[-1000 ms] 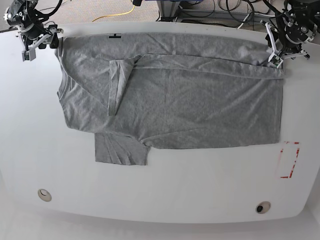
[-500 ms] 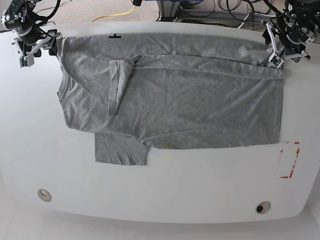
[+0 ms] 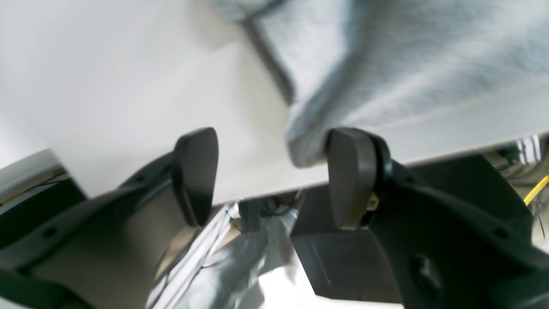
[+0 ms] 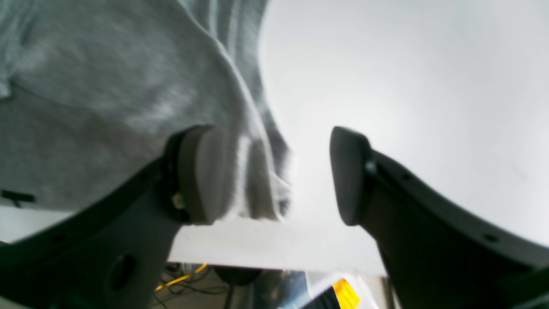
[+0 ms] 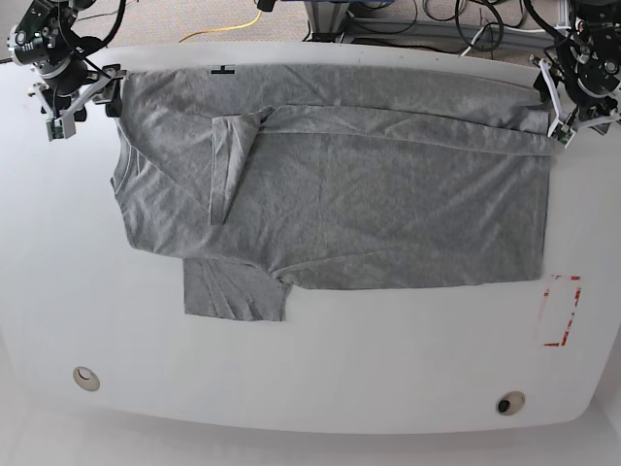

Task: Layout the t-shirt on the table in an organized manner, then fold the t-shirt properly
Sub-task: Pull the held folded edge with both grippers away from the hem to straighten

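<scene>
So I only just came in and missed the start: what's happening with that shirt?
A two-armed robot is folding a grey t-shirt on a white table. The far long edge is already folded over, with one sleeve tucked in and the other sticking out on the near side. Both grippers sit at the shirt's far corners, the left gripper and the right gripper. In the wrist views both are open, cloth lying beside one finger but not pinched, so neither arm holds the shirt.

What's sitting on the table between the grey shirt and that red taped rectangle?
Nothing: in the base view, only bare white table separates the t-shirt from the red tape rectangle.
</scene>
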### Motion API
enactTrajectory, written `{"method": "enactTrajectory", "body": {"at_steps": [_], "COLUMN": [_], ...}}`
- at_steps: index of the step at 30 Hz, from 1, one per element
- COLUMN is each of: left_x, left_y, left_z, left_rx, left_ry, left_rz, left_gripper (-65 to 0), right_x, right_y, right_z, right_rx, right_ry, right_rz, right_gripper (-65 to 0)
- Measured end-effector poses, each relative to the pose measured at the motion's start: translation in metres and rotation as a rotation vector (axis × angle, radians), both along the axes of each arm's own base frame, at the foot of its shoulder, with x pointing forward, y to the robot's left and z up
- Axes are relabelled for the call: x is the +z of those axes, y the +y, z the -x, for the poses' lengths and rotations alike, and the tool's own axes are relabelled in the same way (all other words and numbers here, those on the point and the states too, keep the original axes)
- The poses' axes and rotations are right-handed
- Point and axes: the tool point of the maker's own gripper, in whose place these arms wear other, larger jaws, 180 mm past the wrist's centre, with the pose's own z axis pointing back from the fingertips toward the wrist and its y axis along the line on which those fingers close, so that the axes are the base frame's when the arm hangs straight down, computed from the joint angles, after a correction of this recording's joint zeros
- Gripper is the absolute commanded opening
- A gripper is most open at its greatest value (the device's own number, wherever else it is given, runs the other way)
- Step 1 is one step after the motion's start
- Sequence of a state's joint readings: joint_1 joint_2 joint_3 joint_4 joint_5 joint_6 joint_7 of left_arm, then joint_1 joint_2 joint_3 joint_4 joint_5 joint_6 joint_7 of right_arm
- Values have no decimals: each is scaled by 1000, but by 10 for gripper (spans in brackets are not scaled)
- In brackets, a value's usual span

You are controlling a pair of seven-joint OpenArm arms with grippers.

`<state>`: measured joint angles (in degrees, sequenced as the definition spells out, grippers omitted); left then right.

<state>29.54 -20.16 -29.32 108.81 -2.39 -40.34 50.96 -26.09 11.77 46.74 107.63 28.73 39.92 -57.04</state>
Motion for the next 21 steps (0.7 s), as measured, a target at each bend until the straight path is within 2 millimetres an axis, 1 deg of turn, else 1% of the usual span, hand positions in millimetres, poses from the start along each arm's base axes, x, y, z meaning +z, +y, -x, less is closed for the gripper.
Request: {"method": "enactTrajectory", "body": {"at_steps": [2,5,9,10,13,15,19,21], "left_x": [3,10,25,30,44,50,56,58], "left_y": [-1,5,31,36,44,48,58,58], "left_z": [-7,-13,-15,-19,-30,-34,-33,-36], "left_rx": [-1,15,82,94,116,128,160,159], "left_ry": [-23,-59,-84,-102,-163,-191,-199,-209], "left_rz": [7,9,-55,-64,-64,-65,-92,-89], "left_gripper": [-271,-271,-271,-271,-271,-271,-271,-271], "right_x": [-1,-2,-8,-11,-18,-24,-39,-45], "right_y": [6,6,3,5,8,8,4,4], "right_z": [-2,0,5,6,8,11,22,24], "right_rx": [7,4,-13,-15,-22,-31,-63,-77], "right_ry": [-7,-4,20,25,32,46,86,88], "right_rz": [-14,-15,-18,-26,-56,-72,-96,-114], "right_gripper": [-171,-141,-140,-140,-140,-140,-140,-140]}}
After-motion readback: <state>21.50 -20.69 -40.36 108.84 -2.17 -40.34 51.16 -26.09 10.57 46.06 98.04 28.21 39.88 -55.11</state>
